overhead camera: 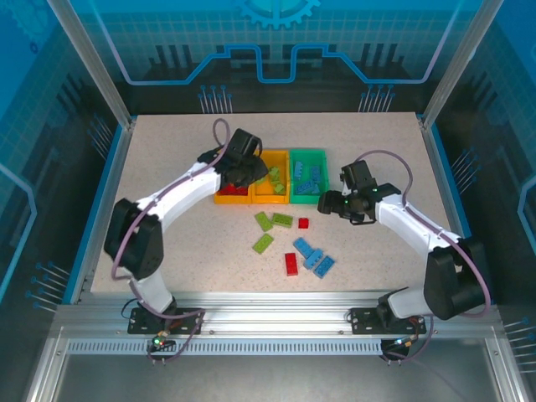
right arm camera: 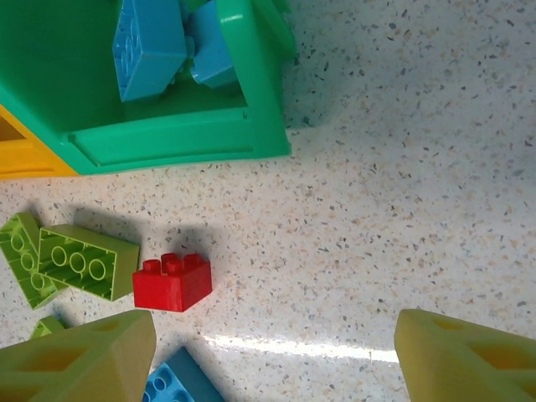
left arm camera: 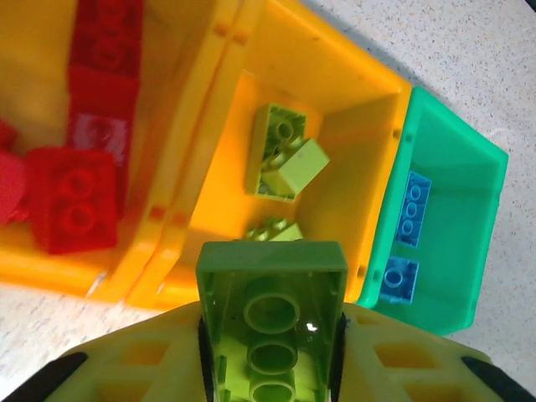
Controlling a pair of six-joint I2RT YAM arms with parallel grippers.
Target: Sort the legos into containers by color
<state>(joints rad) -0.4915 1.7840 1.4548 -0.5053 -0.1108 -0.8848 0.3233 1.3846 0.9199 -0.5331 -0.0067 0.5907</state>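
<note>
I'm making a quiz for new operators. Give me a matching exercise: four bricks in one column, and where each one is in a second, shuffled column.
Bricks:
1. lime green studded brick seen from below
2. small red studded brick
3. light blue studded bricks
4. large red studded brick

Places:
A. in the green plastic bin
B. on the speckled table
C. in the orange-yellow plastic bin farthest from the green one
D. clamped in the left gripper

Pairs: 1-D, 2-B, 3-A, 4-C

Speckled table (overhead camera: pixel 209 243) carries two orange-yellow bins (overhead camera: pixel 270 200) beside a green bin (overhead camera: pixel 306 200); loose red, green, blue legos (overhead camera: pixel 291 264) lie near them.
</note>
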